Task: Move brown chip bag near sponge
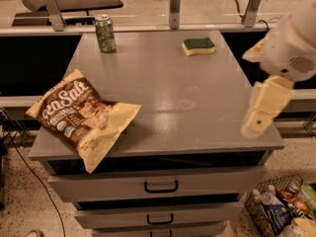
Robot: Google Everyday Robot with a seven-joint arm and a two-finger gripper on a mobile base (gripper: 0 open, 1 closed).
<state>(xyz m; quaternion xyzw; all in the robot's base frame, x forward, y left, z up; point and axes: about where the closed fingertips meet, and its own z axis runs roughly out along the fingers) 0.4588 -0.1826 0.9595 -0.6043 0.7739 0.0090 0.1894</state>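
1. The brown chip bag lies flat on the front left corner of the grey cabinet top. Its lower cream end hangs over the front edge, above the drawers.
2. A green drink can stands upright at the back left of the top, well apart from the bag.
3. The sponge sits green side up at the back, right of centre. It is far from the bag and apart from the can.
4. The gripper hangs at the right front edge of the top, tilted downward from the pale arm. It touches nothing, and it is spread wide open.
5. A wire basket of bottles stands on the floor at the lower right.
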